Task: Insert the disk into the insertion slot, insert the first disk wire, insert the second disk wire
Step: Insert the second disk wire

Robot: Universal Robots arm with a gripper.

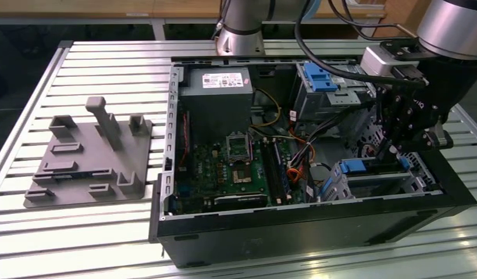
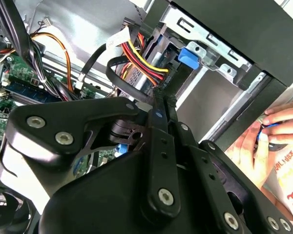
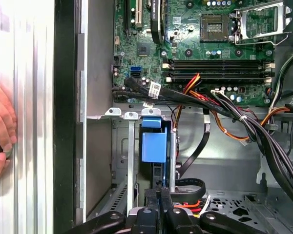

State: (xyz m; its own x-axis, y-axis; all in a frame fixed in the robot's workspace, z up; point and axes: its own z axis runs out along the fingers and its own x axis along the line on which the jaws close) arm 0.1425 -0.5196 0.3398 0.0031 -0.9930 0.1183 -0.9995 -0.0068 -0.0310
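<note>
Gripper [image 3: 161, 195]: jaws closed together, tips at a black connector; cannot tell whether they pinch it.
- The disk [image 3: 154, 146]: just ahead of the jaws, blue carrier seated in the insertion slot [image 3: 131, 146].
- Wires [image 2: 136, 56]: yellow, red and black, running to the disk's end beyond the fingertips.
- Motherboard [image 3: 195, 48]: further past the slot.
- Power supply [image 1: 217, 104]: far from the jaws, carrying a white label [image 1: 225, 79]; print unreadable.
- Computer case [image 1: 301, 226]: encloses all the above.
- A person's hand [image 3: 0, 122]: outside the case wall.
- Grey fixture plate [image 1: 83, 157]: farthest, on the table beside the case.
</note>
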